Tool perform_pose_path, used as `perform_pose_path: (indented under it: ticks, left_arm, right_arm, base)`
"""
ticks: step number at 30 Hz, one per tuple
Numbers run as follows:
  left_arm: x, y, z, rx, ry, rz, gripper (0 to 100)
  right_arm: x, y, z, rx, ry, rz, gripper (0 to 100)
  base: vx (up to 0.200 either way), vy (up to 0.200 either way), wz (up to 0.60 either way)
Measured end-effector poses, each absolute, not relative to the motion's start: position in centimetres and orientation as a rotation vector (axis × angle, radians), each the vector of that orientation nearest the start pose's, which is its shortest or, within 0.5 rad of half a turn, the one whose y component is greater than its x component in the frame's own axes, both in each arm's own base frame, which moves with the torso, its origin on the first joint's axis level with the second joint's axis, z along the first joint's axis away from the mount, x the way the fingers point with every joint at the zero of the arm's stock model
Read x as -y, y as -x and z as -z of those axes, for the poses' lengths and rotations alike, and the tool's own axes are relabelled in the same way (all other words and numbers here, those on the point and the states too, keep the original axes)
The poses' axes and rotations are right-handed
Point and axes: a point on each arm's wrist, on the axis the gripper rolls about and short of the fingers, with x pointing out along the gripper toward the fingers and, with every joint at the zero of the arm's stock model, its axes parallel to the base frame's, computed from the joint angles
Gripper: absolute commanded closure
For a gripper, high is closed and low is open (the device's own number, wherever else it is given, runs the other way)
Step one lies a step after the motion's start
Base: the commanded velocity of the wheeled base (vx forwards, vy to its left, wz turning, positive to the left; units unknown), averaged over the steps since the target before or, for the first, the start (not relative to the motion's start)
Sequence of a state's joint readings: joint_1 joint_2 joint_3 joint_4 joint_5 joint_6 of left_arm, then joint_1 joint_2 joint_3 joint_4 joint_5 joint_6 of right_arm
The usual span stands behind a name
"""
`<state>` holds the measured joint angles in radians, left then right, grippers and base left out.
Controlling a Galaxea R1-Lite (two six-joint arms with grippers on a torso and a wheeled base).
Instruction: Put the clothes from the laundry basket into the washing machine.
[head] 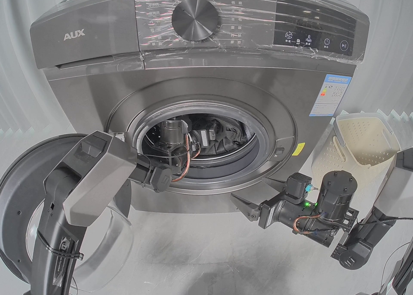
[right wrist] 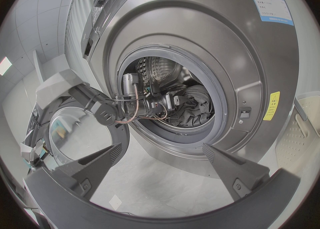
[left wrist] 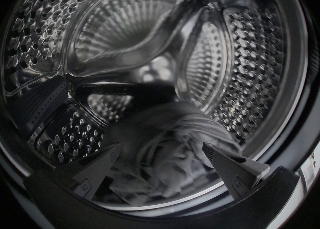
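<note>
My left arm goes in through the round opening of the washing machine (head: 206,81), and my left gripper (left wrist: 161,146) is inside the steel drum (left wrist: 133,32). Its fingers are spread wide with nothing clamped between them. The clothes (left wrist: 160,173) lie just beyond the fingertips in a dark, crumpled heap on the low part of the drum (in my left wrist view the folds are too blurred to tell one garment from another). From the head view the heap shows behind my wrist, bunched toward the right side of the opening.

My right gripper (right wrist: 162,145) hangs outside, low in front of the machine and below the rim of the opening. It points toward it — jaws wide apart, holding nothing.

The door (head: 17,205) is swung fully open on my left, its glass bowl facing out. The laundry basket (head: 365,136) — pale and perforated — stands at the machine's right side, just beside its front corner and upright, its inside showing through the open top.
</note>
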<state>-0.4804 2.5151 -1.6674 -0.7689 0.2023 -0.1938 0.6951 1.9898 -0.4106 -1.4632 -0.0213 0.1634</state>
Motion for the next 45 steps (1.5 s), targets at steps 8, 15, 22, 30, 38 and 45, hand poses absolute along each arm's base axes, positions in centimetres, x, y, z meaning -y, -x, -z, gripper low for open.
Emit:
perform_pose_path:
  ticks: [8, 15, 22, 30, 38, 45]
  left_arm:
    - [24.4, -41.3, -8.6, -0.153, 0.107, 0.339, 0]
    - [25.1, -37.1, -9.1, -0.186, 0.079, 0.401, 0]
    - [25.0, -32.6, -8.5, -0.204, 0.068, 0.460, 0]
    - [23.3, -27.4, -10.0, -0.164, 0.093, 0.510, 0]
    - [20.0, -22.6, -14.4, -0.054, 0.189, 0.535, 0]
    - [16.9, -19.2, -15.2, -0.033, 0.177, 0.494, 0]
  right_arm:
    - [-18.9, -23.0, -8.8, -0.160, -0.120, -0.657, 0]
    - [-18.7, -23.3, -9.0, -0.151, -0.124, -0.647, 0]
    - [-18.4, -23.2, -9.3, -0.146, -0.126, -0.643, 0]
    - [-17.5, -22.0, -10.9, -0.105, -0.133, -0.641, 0]
    - [-15.9, -20.2, -12.9, -0.057, -0.144, -0.576, 0]
    - [-13.8, -17.7, -13.8, -0.049, -0.141, -0.527, 0]
  base:
    - [0.000, 0.000, 0.00]
    - [0.000, 0.000, 0.00]
    - [0.000, 0.000, 0.00]
    - [0.000, 0.000, 0.00]
    - [-0.025, 0.000, 0.00]
    - [-0.200, 0.000, 0.00]
